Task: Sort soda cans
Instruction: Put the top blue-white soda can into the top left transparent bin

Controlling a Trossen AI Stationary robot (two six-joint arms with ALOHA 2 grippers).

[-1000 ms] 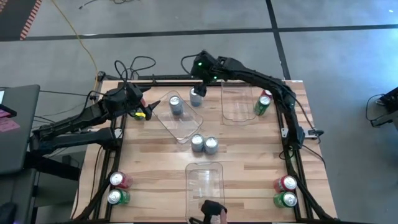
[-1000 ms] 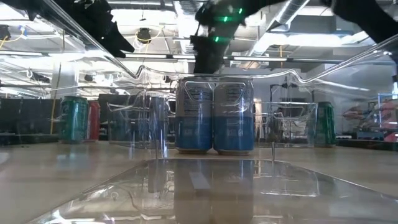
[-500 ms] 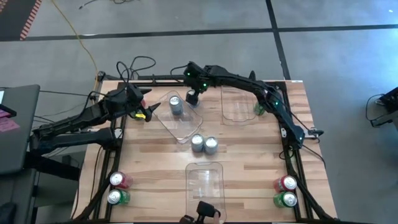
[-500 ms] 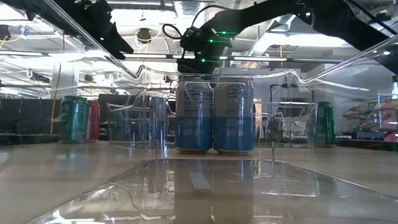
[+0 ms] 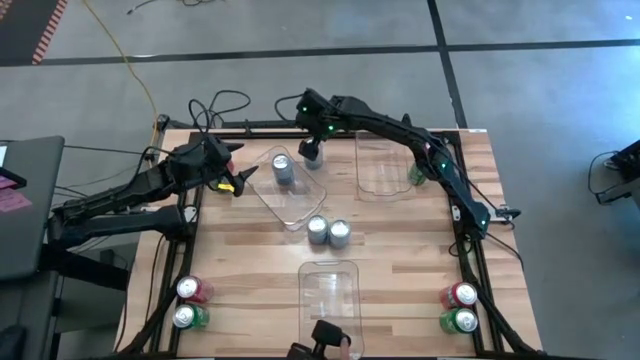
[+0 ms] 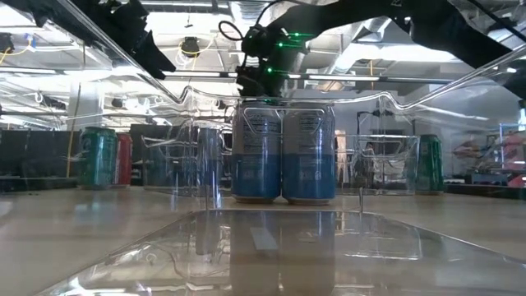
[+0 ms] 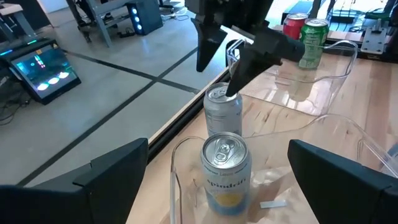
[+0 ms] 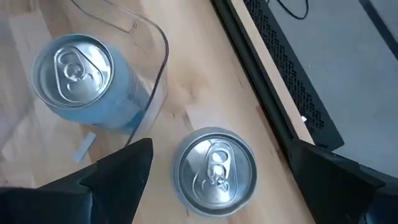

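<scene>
A silver-blue soda can (image 8: pixel 214 171) stands upright on the table by the far edge, just outside a tilted clear bin (image 5: pixel 290 200). My right gripper (image 5: pixel 311 148) hovers over it, open and slanting down, one finger on each side of the can top without touching it. A second silver-blue can (image 8: pixel 78 71) stands inside that bin. My left gripper (image 5: pixel 238 178) waits open at the bin's left side, facing that can (image 7: pixel 227 165). Two more silver-blue cans (image 5: pixel 329 232) stand together at mid-table.
A clear bin (image 5: pixel 385 170) sits at the far right with a green can (image 5: pixel 415 173) beside it. Another bin (image 5: pixel 328 290) sits at the near middle. Red and green can pairs stand at the near left (image 5: pixel 188 303) and near right (image 5: pixel 460 308). The black frame rail (image 8: pixel 280 93) runs close behind the far can.
My right gripper has moved a little toward the table's left edge and sunk toward the can outside the bin, rolling slightly, its fingers still open. The cans and bins have stayed where they were.
</scene>
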